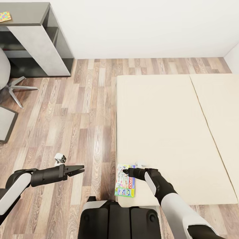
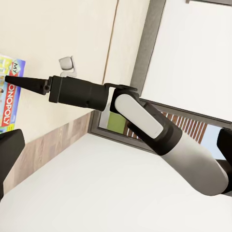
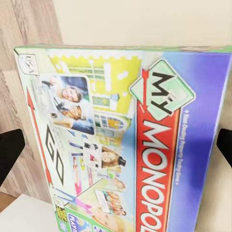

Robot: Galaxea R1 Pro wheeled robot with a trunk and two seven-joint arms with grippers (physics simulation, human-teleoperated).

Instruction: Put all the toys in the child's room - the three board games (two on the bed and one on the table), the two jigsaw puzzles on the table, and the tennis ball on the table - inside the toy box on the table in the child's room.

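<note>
One board game, a My Monopoly box (image 1: 125, 182), lies flat at the near left corner of the bed (image 1: 172, 132). My right gripper (image 1: 125, 171) hovers low over the box's far end. It is open, and in the right wrist view its fingertips (image 3: 9, 152) stand at either side of the box lid (image 3: 121, 135) with nothing gripped. My left gripper (image 1: 80, 170) hangs open and empty over the floor left of the bed. A jigsaw puzzle (image 1: 4, 16) lies on the table (image 1: 26, 15) at the far left. The left wrist view catches the right arm (image 2: 140, 118) and the box's edge (image 2: 9, 94).
A grey swivel chair (image 1: 5, 76) stands in front of the table at the left. Wooden floor (image 1: 83, 109) runs between the table and the bed. A white wall closes the far side. My base (image 1: 116, 219) is against the bed's near edge.
</note>
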